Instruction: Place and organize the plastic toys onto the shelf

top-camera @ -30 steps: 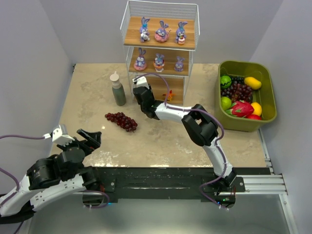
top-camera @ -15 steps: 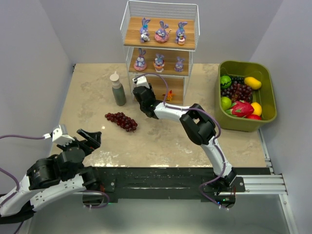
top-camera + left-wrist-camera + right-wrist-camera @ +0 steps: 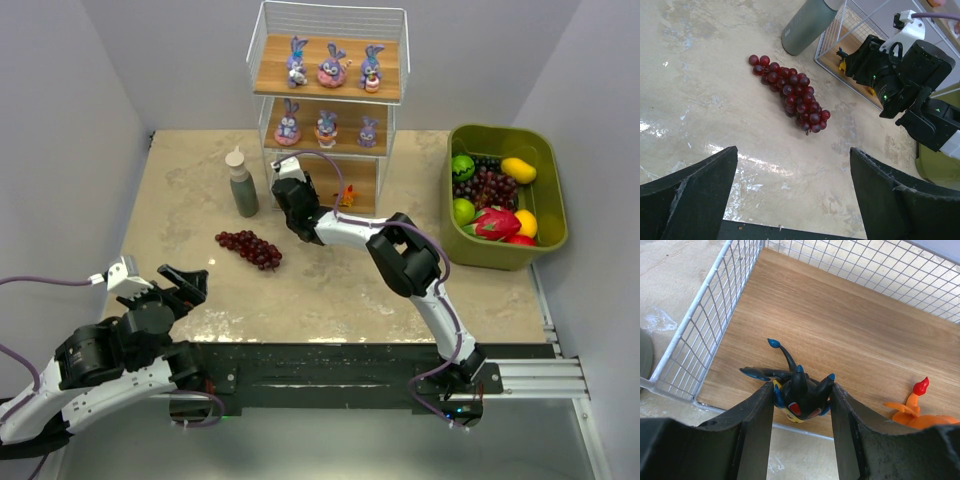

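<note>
1. Two fingers of the left gripper (image 3: pixel 188 279) are spread wide and grip nothing, at the near-left corner of the tabletop (image 3: pixel 180 200).
2. Farther in, left of centre, a dark red grape bunch (image 3: pixel 250 247) lies flat. Behind it a grey-green bottle (image 3: pixel 241 185) with a white cap stands upright, just beside the left side of the shelf (image 3: pixel 330 12).
3. The right gripper (image 3: pixel 801 390) is clamped on the black bug figurine (image 3: pixel 799 399), one finger against each flank, at the front-left corner of the shelf's bottom board. Whether the bug touches the wood cannot be told.
4. The shelf stands at the middle of the tabletop's far edge. Three purple-blue bunnies (image 3: pixel 332 65) stand in a row on the top board and three more bunnies (image 3: pixel 326 125) on the middle board, all upright.
5. On the bottom board the orange creature (image 3: pixel 912 412) sits to the right of the bug, clear of it and of the fingers.
6. An olive-green bin (image 3: pixel 556 195) sits at the right edge, toward the far corner, with fruit inside.
</note>
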